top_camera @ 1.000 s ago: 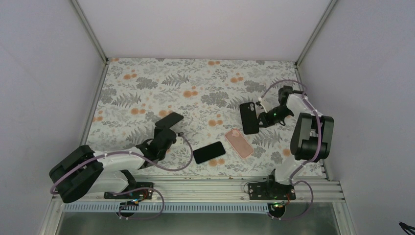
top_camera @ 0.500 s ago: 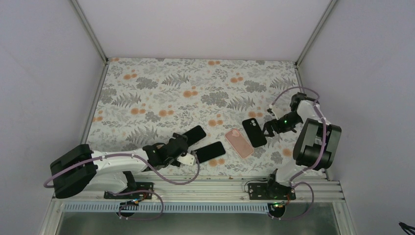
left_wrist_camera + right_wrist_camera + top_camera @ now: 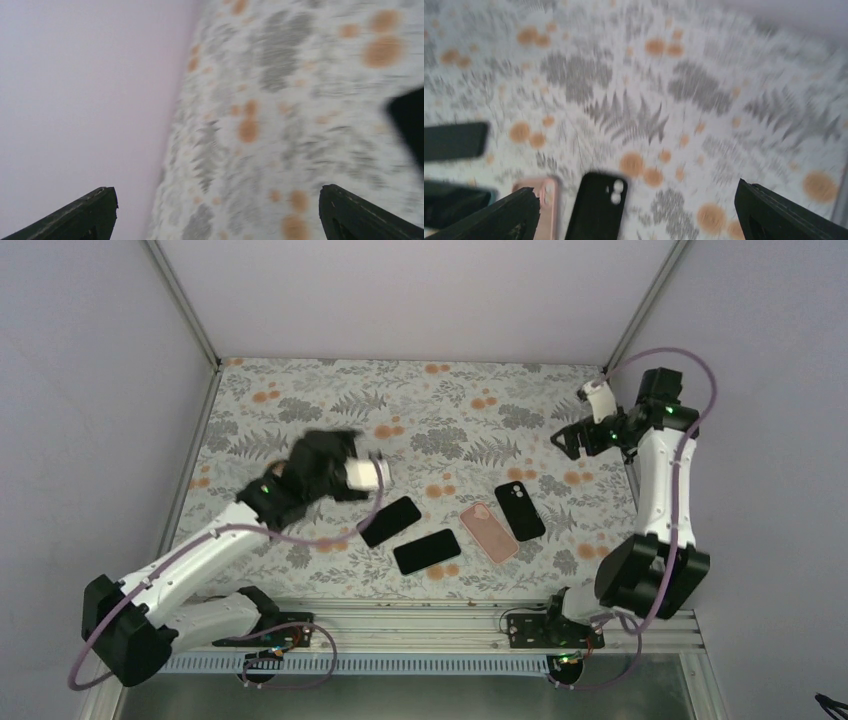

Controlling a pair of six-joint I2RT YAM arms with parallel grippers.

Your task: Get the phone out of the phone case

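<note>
Both hands are up off the desk [image 3: 300, 400] and both are empty. The left hand [image 3: 372, 478] has its fingers spread wide with only flowered cloth between them in its blurred wrist view. The right hand [image 3: 562, 440] is just as wide open and grips nothing.

Four flat pieces lie in a loose row near the front middle of the desk. From the left they are the upper phone [image 3: 389, 521], the lower phone [image 3: 427, 551], the pink case [image 3: 488, 532] and what I read as a black case [image 3: 520, 510] with camera spots showing. Whether a phone sits inside either case, I cannot tell from here. My call is that the two bare phones are already out.

Here is the relation that counts. The cases lie toward the robot and to the left of the right hand, with clear space between, so that arm is the nearer one to them. Each case has its long axis running from far-left to near-right, so the fingers would need to close across the short width. The left hand hangs near the far-left end of the upper phone. That phone slants the other way, from near-left to far-right.
</note>
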